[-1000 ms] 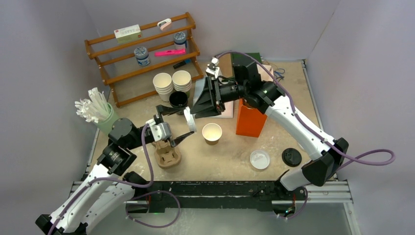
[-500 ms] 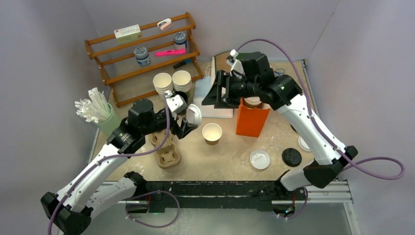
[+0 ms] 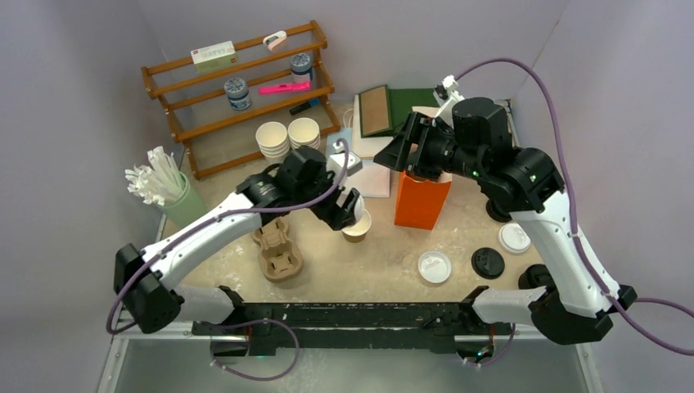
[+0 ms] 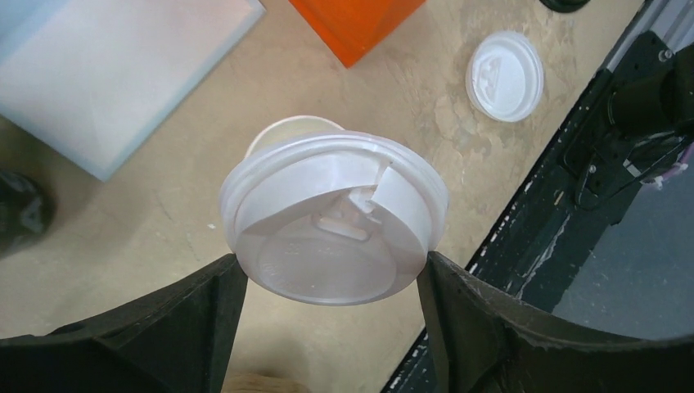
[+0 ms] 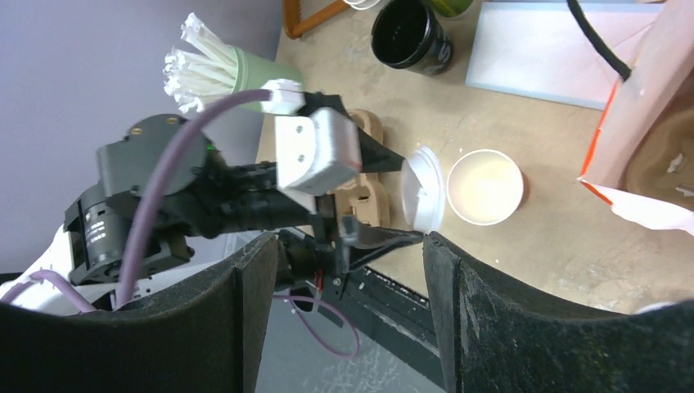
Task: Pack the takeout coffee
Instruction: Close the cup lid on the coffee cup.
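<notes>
An open brown kraft cup (image 3: 358,226) stands mid-table, its pale inside showing (image 5: 485,187). My left gripper (image 3: 347,208) is shut on a round white lid (image 4: 334,221) and holds it by the rim, just above and to the left of the cup's mouth (image 4: 288,128). From the right wrist the lid (image 5: 424,199) looks tilted on edge beside the cup. My right gripper (image 3: 403,152) hangs open and empty above the orange paper bag (image 3: 421,201). What is inside the bag cannot be made out.
Two loose white lids (image 3: 434,267) (image 3: 515,237) and a black lid (image 3: 488,263) lie front right. A pulp cup carrier (image 3: 278,254) sits under the left arm. At the back are stacked white cups (image 3: 288,136), a black cup (image 5: 409,37), a green straw holder (image 3: 170,195) and a wooden shelf (image 3: 237,90).
My left arm swung right, carrying the lid from beside the carrier to over the cup. My right arm pulled back up and to the right, its jaws open.
</notes>
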Available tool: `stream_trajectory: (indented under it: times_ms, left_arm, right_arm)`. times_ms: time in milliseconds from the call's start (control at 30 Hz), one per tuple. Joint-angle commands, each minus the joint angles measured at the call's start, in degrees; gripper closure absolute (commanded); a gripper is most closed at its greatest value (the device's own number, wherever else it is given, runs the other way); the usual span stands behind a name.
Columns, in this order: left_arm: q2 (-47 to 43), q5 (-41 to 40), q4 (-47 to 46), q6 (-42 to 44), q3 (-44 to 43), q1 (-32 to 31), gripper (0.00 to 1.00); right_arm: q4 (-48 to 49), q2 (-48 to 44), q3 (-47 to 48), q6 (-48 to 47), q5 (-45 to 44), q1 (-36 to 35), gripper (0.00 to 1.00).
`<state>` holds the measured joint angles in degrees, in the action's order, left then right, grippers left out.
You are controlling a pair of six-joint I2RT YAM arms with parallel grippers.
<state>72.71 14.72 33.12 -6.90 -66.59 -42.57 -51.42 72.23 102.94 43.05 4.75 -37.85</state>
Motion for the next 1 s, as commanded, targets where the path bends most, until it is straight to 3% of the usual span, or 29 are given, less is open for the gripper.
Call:
stream_trajectory:
  times_ms: [0, 367, 967]
  left_arm:
    - [6.9, -6.4, 8.1, -5.0, -7.5, -3.2, 0.23]
    - [20.3, -14.4, 17.2, -8.5, -15.9, -6.2, 0.16]
    - [30.8, -13.5, 21.7, -8.4, -25.0, -7.2, 0.11]
  right_arm:
    - [-2.1, -2.2, 0.0, -0.5, -5.3, 0.1, 0.32]
    - [-3.7, -7.2, -1.2, 0.4, -9.5, 0.1, 0.32]
    - [-4.6, -7.8, -0.8, -1.0, -11.0, 0.1, 0.32]
